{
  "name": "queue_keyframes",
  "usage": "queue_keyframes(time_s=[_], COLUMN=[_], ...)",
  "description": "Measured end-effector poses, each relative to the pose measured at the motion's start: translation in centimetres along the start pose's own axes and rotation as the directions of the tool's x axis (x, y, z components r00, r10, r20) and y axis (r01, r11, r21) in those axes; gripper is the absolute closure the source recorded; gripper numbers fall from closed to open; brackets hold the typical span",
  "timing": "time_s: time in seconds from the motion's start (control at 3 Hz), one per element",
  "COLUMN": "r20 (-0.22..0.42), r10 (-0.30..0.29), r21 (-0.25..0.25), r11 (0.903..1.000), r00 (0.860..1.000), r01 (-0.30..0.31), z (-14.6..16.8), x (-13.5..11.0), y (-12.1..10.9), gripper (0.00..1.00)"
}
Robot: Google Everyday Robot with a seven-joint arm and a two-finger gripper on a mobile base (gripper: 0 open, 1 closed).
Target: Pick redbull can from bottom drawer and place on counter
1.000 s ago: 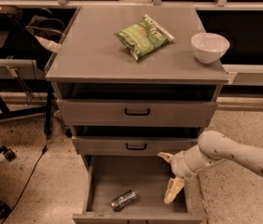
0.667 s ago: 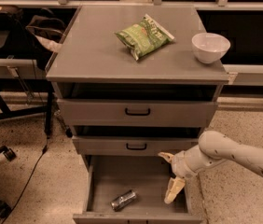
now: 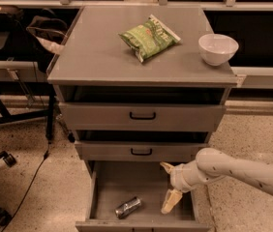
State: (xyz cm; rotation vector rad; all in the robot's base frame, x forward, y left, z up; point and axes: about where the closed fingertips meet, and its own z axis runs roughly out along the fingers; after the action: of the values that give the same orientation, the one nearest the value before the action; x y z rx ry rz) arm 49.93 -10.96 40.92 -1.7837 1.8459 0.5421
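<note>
The redbull can (image 3: 128, 207) lies on its side on the grey floor of the open bottom drawer (image 3: 108, 187), near the drawer's front edge. My gripper (image 3: 168, 184) hangs over the right part of the drawer, to the right of the can and apart from it. Its two pale fingers (image 3: 171, 200) are spread open with nothing between them. The counter (image 3: 98, 52) is the grey cabinet top above.
A green chip bag (image 3: 148, 36) and a white bowl (image 3: 218, 49) sit on the counter. Two upper drawers with black handles (image 3: 142, 115) are above the open one, both pulled out slightly. Chair legs and cables (image 3: 10, 149) stand to the left.
</note>
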Motion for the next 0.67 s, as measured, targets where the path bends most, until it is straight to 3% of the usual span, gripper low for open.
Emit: queue_keyframes(time_s=[0.33,0.67], r20=[-0.006,0.019], r10=[0.020,0.028], r21=[-0.009,-0.052], r11=[0.9998,0.9983], r00=[1.000,0.999], r01=[-0.020,-0.027], z=[4.0,6.1], x=[1.3,2.2], y=[0.0,0.2], gripper=[0.00,0.00])
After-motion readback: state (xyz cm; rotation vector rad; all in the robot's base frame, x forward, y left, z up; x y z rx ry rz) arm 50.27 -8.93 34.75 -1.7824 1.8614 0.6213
